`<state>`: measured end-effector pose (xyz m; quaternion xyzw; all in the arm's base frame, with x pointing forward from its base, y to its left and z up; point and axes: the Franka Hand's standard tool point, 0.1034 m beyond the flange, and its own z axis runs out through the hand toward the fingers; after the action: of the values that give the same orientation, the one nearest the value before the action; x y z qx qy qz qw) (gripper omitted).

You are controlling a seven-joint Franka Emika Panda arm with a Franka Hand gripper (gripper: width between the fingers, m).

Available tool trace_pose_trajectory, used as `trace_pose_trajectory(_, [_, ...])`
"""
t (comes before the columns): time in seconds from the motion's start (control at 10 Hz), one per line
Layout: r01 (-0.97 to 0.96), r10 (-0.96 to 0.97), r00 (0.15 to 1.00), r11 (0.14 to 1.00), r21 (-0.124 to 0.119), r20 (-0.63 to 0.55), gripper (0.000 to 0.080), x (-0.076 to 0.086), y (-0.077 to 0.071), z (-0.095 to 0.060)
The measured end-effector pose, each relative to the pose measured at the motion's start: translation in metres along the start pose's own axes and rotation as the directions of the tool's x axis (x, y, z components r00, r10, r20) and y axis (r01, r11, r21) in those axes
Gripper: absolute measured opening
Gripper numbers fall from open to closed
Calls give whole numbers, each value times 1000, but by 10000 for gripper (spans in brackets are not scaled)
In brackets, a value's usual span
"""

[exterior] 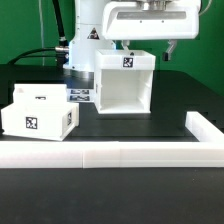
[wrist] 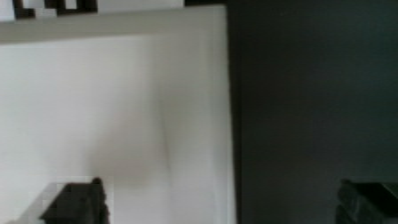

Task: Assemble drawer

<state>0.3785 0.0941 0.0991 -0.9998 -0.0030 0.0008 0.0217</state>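
- The gripper [exterior: 148, 46] hangs over the right side wall of the housing [exterior: 125, 88]. The housing stands upright mid-table, and its open side seems to face the rail [exterior: 120, 157].
- Its jaws are spread wide and hold nothing. The wrist view shows both fingertips [wrist: 71, 203], with the white part's edge lying between them.
- The tray [exterior: 38, 115] sits apart from the housing, toward the exterior view's left.
- One finger may land on the white panel instead of straddling its wall, which would shove or tip the housing.
- The smooth plastic could also slip in a shallow pinch and twist the part out of line with the tray.
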Motion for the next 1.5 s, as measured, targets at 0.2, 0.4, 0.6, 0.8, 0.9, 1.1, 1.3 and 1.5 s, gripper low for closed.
trace_pose_trajectory(0.2, [-10, 10, 1000, 1000, 0, -2, 377, 1, 0, -1])
trace_pose_trajectory(0.4, [-9, 9, 1000, 1000, 0, -1, 240, 1, 0, 0])
trace_pose_trajectory(0.6, [-10, 10, 1000, 1000, 0, -1, 36, 1, 0, 0])
trace_pose_trajectory(0.8, [-10, 10, 1000, 1000, 0, -1, 36, 1, 0, 0])
trace_pose_trajectory(0.9, [-10, 10, 1000, 1000, 0, -1, 36, 1, 0, 0])
trace_pose_trajectory(1.1, [-10, 10, 1000, 1000, 0, -1, 36, 1, 0, 0])
trace_pose_trajectory(1.3, [-32, 32, 999, 999, 4, 4, 36, 11, 5, -2])
trace_pose_trajectory(1.5, [-56, 56, 998, 998, 24, -13, 36, 44, 5, -1])
